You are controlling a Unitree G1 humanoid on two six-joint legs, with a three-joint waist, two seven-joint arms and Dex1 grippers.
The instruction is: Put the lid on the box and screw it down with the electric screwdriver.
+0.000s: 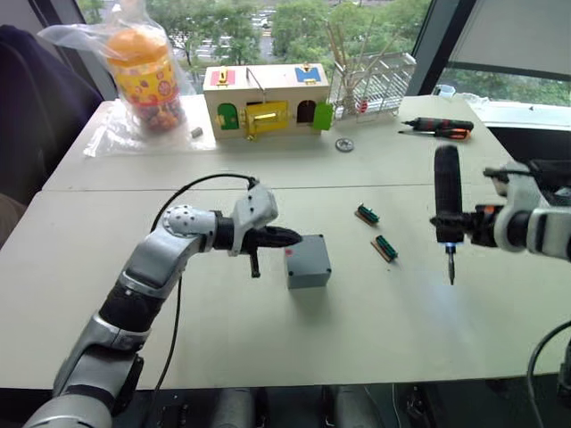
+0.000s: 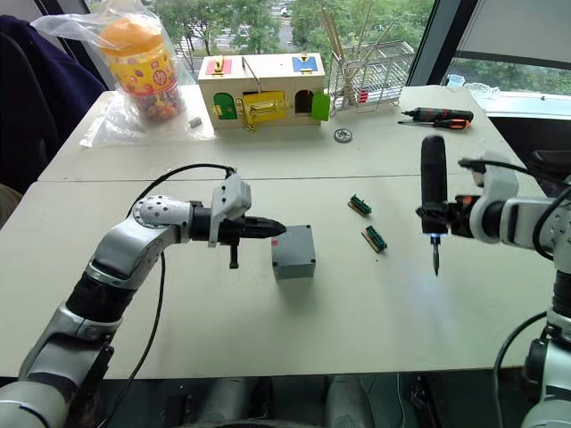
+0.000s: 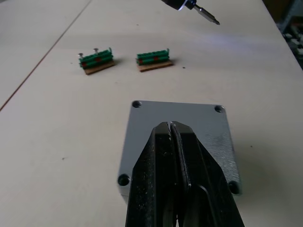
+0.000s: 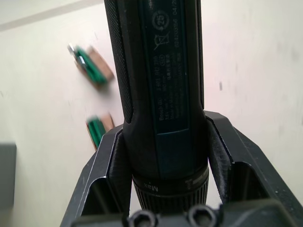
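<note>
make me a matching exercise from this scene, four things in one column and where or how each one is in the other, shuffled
Things:
1. electric screwdriver
2. lid
3. left gripper
4. hand screwdrivers

Places or states:
A. lying at the far right of the table
B. shut, its tips at the box
C. held upright in the right gripper, bit down, tip lit
D. sitting on top of the box

Pairs: 1-C, 2-D, 3-B, 4-A

Office-like test room: pale tables (image 1: 268,169), big windows (image 1: 294,27) overlooking trees
</note>
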